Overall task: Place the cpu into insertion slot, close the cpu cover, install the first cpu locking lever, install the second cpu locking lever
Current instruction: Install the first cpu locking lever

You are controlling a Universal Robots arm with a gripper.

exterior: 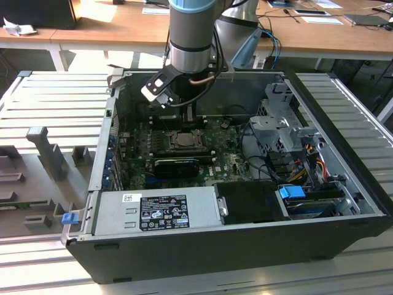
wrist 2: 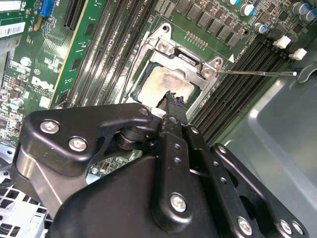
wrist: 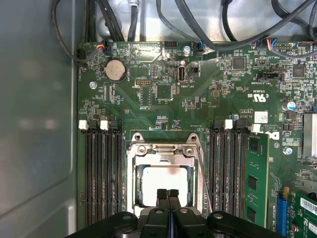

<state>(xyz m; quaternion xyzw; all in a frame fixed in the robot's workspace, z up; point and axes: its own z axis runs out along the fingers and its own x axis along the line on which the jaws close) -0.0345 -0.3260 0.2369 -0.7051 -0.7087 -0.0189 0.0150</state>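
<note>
The cpu (wrist: 166, 179) lies pale and square in the insertion slot (wrist: 132, 198) on the green motherboard (wrist: 163, 94). Its silvery face (wrist 2: 166, 83) shows through the window of the cpu cover (wrist: 163, 152), which lies flat over it. My gripper (wrist: 168, 194) is shut with nothing between the fingers, and its tips (wrist 2: 173, 99) hover right over the chip's edge. A thin wire locking lever (wrist 2: 257, 73) sticks out sideways from the socket; a second one runs along the socket's side (wrist: 204, 173). In the exterior view the gripper (exterior: 186, 126) hangs over the socket (exterior: 183, 140) inside the open computer case.
Black memory slots (wrist: 101, 173) flank the socket on both sides. A long black card (exterior: 177, 165) sits just in front of it. The grey power supply (exterior: 153, 212), a drive cage (exterior: 282, 123) with cables and the case walls (exterior: 101, 153) close in the space.
</note>
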